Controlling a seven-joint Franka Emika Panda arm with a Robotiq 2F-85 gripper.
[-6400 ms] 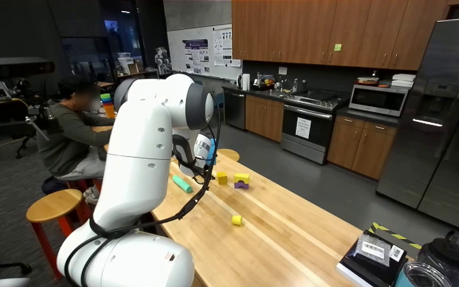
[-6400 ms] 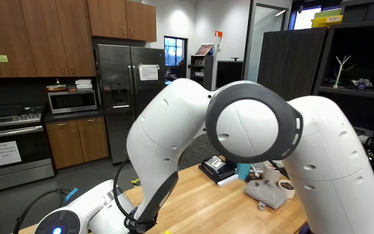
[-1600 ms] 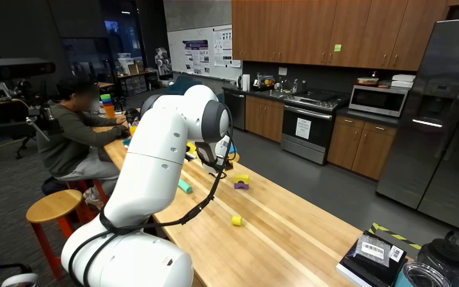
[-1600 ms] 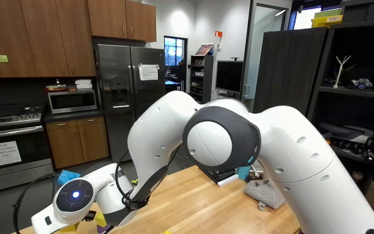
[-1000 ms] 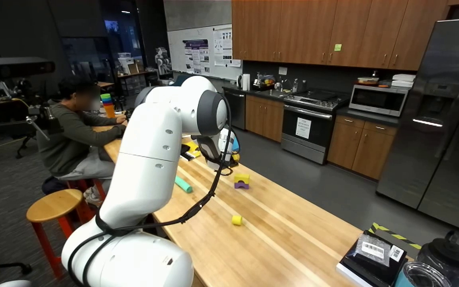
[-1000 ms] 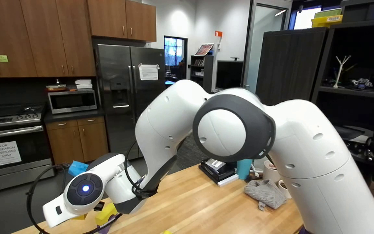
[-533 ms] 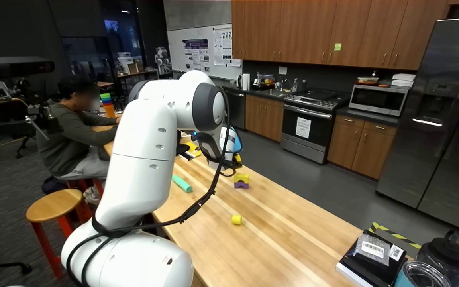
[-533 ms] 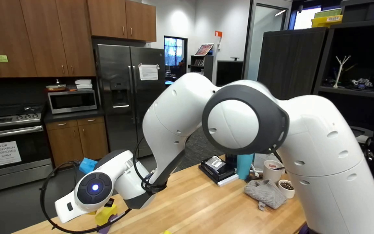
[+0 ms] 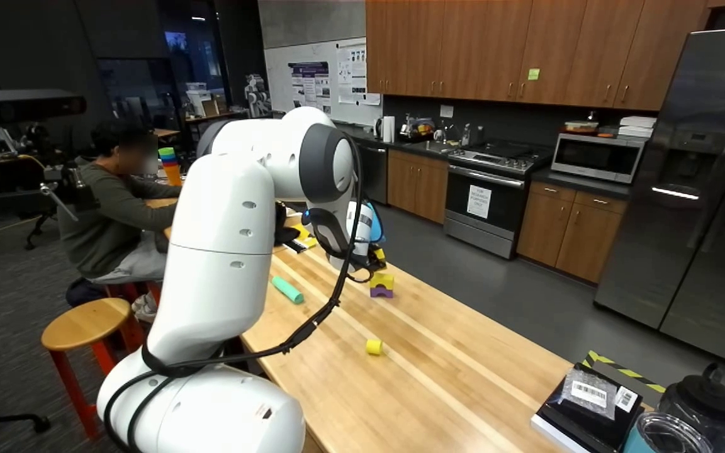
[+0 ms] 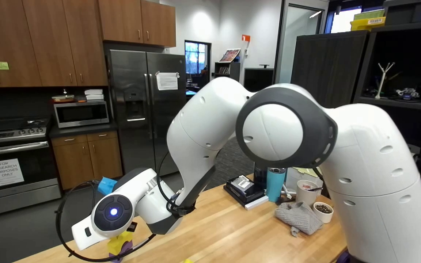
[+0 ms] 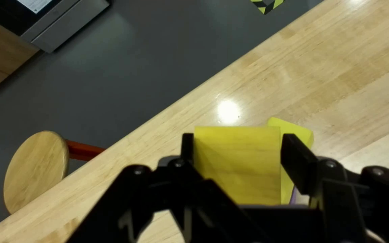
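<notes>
My gripper (image 11: 237, 145) is shut on a yellow block (image 11: 238, 165), its dark fingers (image 11: 187, 148) on either side of it in the wrist view. The held block (image 9: 380, 253) is up off the table in an exterior view. Just below and beside it stands a yellow arch block (image 9: 382, 280) on top of a purple arch block (image 9: 381, 293). In the wrist view the yellow arch block (image 11: 294, 131) shows partly behind the held one, with a thin purple edge under it. Whether held block and stack touch, I cannot tell. The wrist hides most of the fingers in an exterior view.
A green cylinder (image 9: 287, 290) and a small yellow cylinder (image 9: 374, 347) lie on the wooden table (image 9: 438, 377). Black boxes (image 10: 245, 190), a blue tumbler (image 10: 275, 184) and a grey cloth (image 10: 298, 217) lie at one end. A person (image 9: 126, 207) sits at the far end.
Several seconds ago the yellow block stood on the table beside the stack; now it is gripped and raised. Over the last second the gripper has carried it closer to the stack.
</notes>
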